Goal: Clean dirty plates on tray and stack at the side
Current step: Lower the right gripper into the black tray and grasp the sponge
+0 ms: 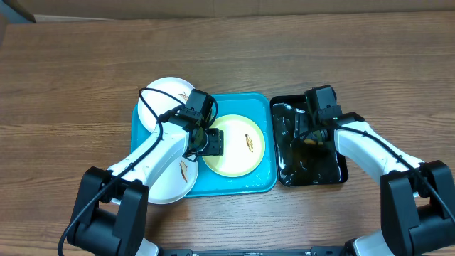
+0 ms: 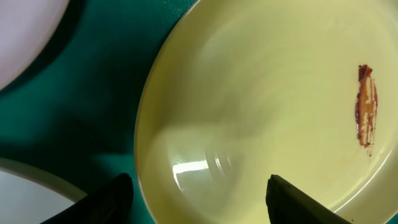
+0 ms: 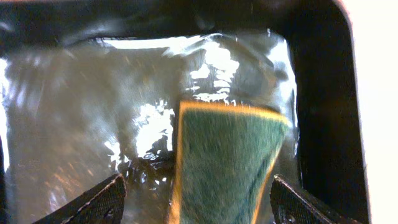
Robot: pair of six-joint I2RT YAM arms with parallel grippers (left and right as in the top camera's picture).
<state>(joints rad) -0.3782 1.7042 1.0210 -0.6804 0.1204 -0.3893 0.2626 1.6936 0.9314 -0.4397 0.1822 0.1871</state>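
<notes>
The turquoise tray (image 1: 238, 186) holds the yellow-green rimmed plate (image 1: 238, 146), which has a brown smear (image 1: 250, 142). A white plate (image 1: 165, 96) lies at the tray's far-left corner. Another white plate (image 1: 170, 183) with a brown smear lies at its near-left edge. My left gripper (image 1: 213, 141) is open, low over the yellow-green plate's left rim (image 2: 186, 93). One of its fingers is over the tray (image 2: 93, 93) and the other over the plate. My right gripper (image 1: 313, 135) is open in the black tray, with a finger on each side of a green and yellow sponge (image 3: 227, 165).
The narrow black tray (image 1: 338, 171) stands right of the turquoise tray and holds shiny water (image 3: 93, 106). One white plate overhangs the turquoise tray's far side and the other its near side onto the wooden table (image 1: 71, 85). Both show at the left edge of the left wrist view.
</notes>
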